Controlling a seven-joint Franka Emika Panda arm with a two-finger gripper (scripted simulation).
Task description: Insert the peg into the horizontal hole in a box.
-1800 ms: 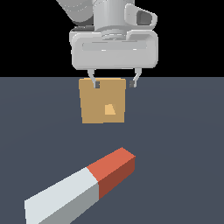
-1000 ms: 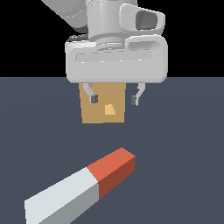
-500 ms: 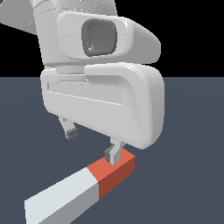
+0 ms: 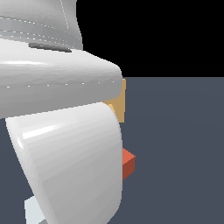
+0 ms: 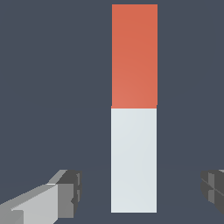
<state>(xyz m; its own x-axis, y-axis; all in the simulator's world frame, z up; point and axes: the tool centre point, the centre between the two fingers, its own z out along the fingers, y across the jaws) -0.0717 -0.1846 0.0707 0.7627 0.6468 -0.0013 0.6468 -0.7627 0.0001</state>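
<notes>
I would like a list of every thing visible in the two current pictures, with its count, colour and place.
long square-section peg: one, white with one red-orange end, lying flat on the floor, its white end between the open gripper fingers.
tan-orange box: one, only an edge shows behind the arm in the exterior view; its hole is partly hidden.
dark grey-blue floor: one, under everything.
gripper: one, dark grey fingertips, open, one on each side of the peg, not touching it.
white arm housing: one, fills the exterior view's left.

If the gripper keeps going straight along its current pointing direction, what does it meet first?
Probably the peg: the open gripper straddles its white end, so the bar would pass between the fingers before they reach the floor. Depth is unclear.
</notes>
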